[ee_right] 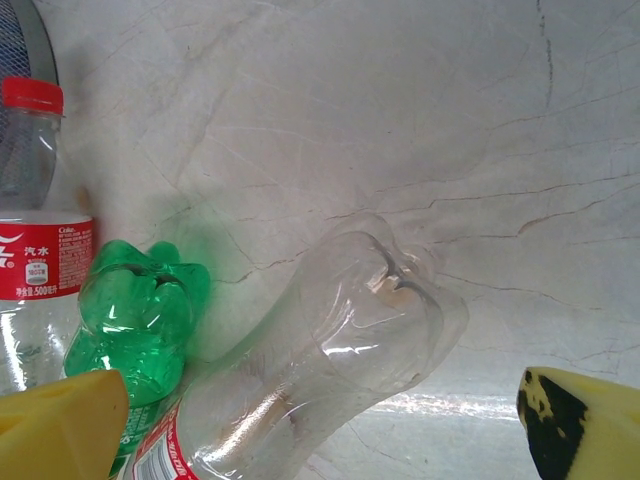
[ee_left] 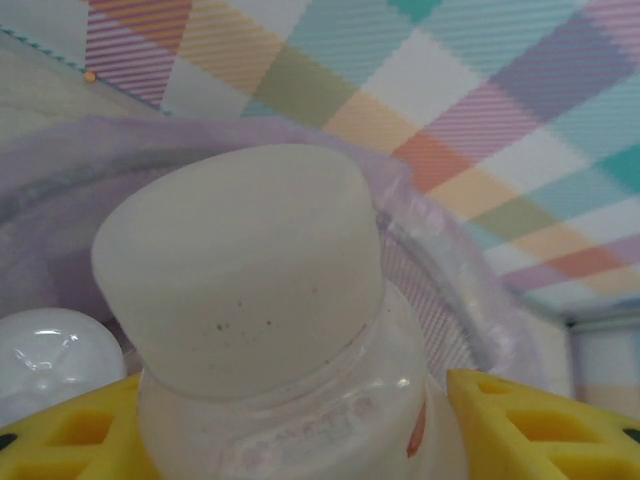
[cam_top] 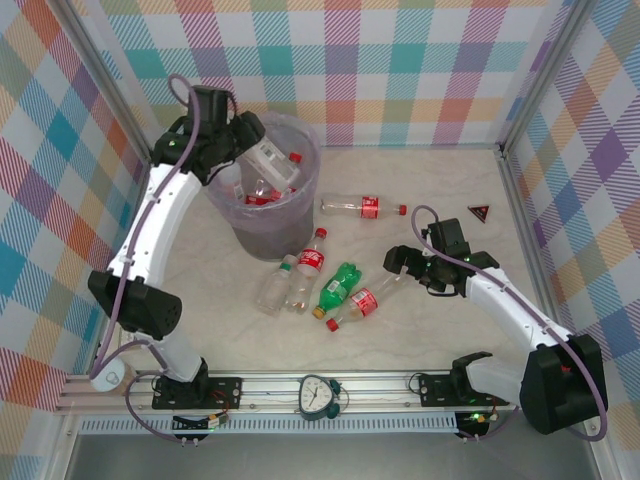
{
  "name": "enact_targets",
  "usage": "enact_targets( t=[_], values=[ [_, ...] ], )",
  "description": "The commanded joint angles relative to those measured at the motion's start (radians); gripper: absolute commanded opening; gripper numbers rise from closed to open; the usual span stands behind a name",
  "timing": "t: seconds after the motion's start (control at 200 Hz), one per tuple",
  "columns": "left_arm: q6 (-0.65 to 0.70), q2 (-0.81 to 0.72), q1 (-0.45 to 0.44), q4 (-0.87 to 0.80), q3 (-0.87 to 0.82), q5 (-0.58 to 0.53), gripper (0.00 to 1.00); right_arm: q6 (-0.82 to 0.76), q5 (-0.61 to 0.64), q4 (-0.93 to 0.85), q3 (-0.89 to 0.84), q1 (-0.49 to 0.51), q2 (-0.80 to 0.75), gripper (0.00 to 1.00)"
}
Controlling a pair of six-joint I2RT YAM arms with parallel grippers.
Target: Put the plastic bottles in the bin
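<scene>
White-capped bottle (ee_left: 250, 300), hard against the left wrist lens: clear plastic, clamped just below the cap between the yellow fingers (ee_left: 540, 425) of the left gripper (cam_top: 235, 140), held tilted above the bin's mouth. Table (cam_top: 250, 340): pale marbled top, walled in bright plaid. Bin (cam_top: 262, 235): large round bucket with a lilac bag liner, at the far left of the table; several bottles lie inside, one a red-capped bottle (cam_top: 292, 158). Left arm (cam_top: 150, 215): white, arched from its base up over the bin. Right arm (cam_top: 500, 300): bent low over the table; right gripper (cam_top: 397, 265) has its jaws wide apart, holding nothing, at the base end of a red-labelled bottle (cam_top: 362, 300); whether a finger touches it cannot be told. Bottles loose on the table, five: that one, lying beside a green bottle (cam_top: 338, 285); a red-labelled upright-pointing bottle (cam_top: 312, 262) and a clear bottle (cam_top: 272, 285), both lying just in front of the bin; a lone bottle (cam_top: 362, 207) lying right of the bin, cap toward the right. Small items: clock (cam_top: 318, 395) on the near rail between the arm bases; white cup (cam_top: 110, 378) at the near left corner; dark triangle (cam_top: 480, 211) near the right wall.
</scene>
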Motion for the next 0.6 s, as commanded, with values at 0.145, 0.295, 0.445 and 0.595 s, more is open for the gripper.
enact_targets(
  t=[0.145, 0.295, 0.445, 0.595],
  values=[
    [0.25, 0.128, -0.066, -0.204, 0.148, -0.076, 0.4, -0.03, 0.019, -0.012, 0.013, -0.002, -0.005, 1.0],
    [0.364, 0.206, -0.105, -0.289, 0.204, -0.134, 0.4, -0.033, 0.021, -0.004, 0.004, -0.001, -0.004, 1.0],
    [0.463, 0.273, -0.139, -0.339, 0.237, -0.174, 0.41, -0.038, 0.021, -0.005, 0.0, -0.002, -0.002, 1.0],
    [0.553, 0.315, -0.174, -0.369, 0.249, -0.192, 0.41, -0.038, 0.023, -0.005, -0.008, -0.001, -0.009, 1.0]
  ],
)
